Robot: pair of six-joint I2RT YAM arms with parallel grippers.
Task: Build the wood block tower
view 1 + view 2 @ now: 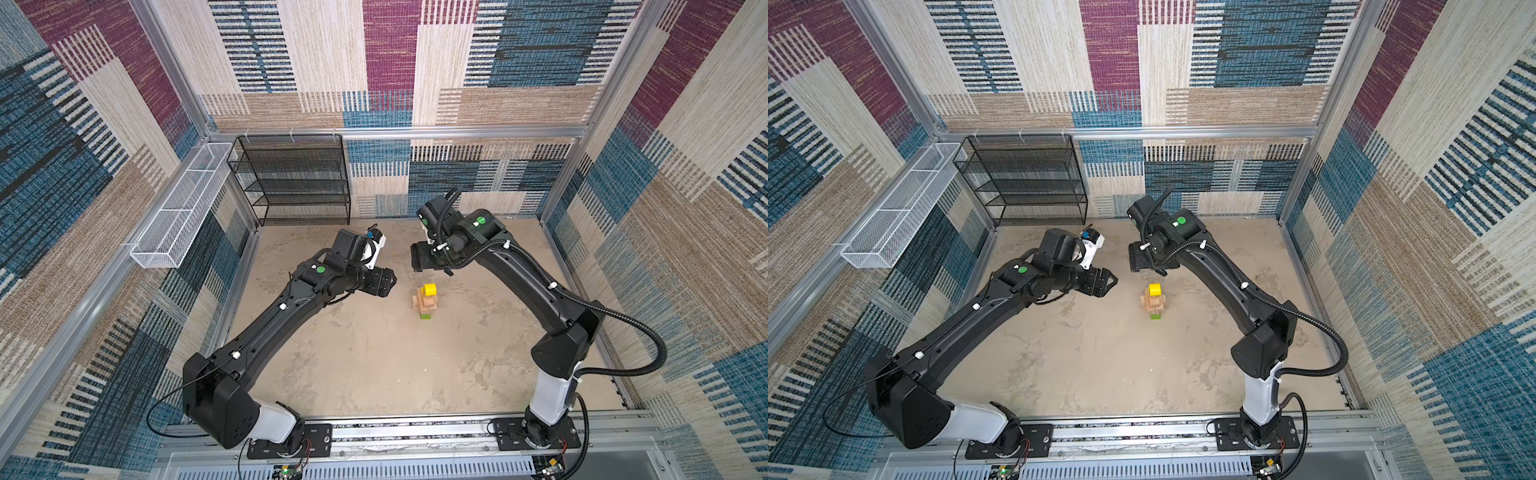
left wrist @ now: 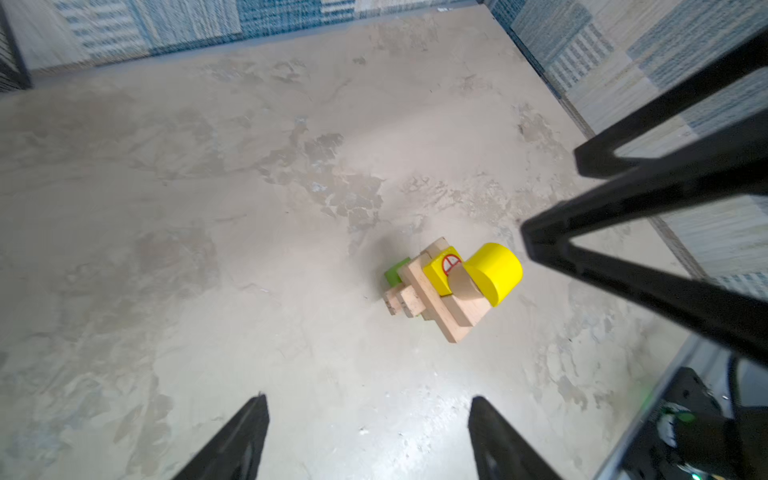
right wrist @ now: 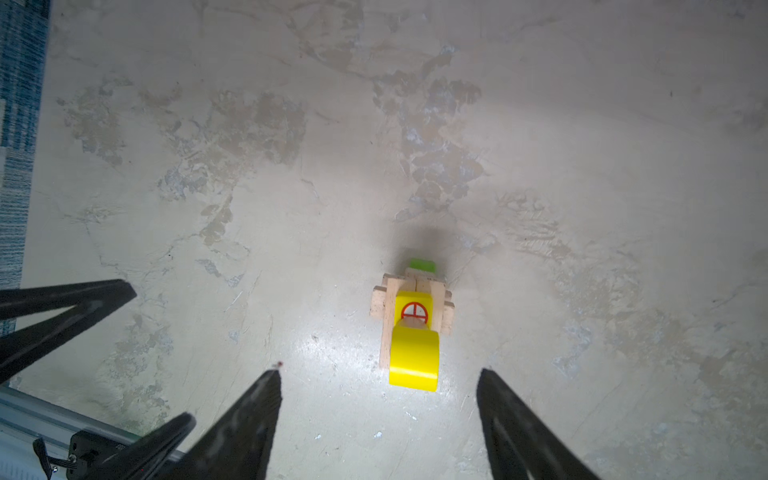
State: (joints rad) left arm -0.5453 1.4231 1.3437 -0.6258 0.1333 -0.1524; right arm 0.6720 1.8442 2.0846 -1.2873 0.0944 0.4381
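Since the wood block tower (image 1: 425, 300) is seen standing on the counter (image 1: 374, 365) between the two arms and apart from both, the step in hand is judged to be a clean retreat. The left pincer (image 2: 369, 401) is held wide with nothing between its jaws. The right pincer (image 3: 380, 370) is likewise spread wide and empty, and neither is touching the stack.

In the wrist views the yellow cylinder (image 2: 494, 272) is shown at the top, beside a tan round piece (image 2: 461, 284) and above the red-marked yellow cube (image 3: 413, 309). Tan bricks (image 2: 436, 303) are laid crosswise below, with the green oblong block (image 3: 422, 264) at the base. The cylinder lies on its side.

Because small round top pieces can be dislodged by the slightest nudge, any further move is best made upward and away, slowly, with the jaws spread. Sideways sweeps past the stack should be avoided, and the counter should not be jarred.
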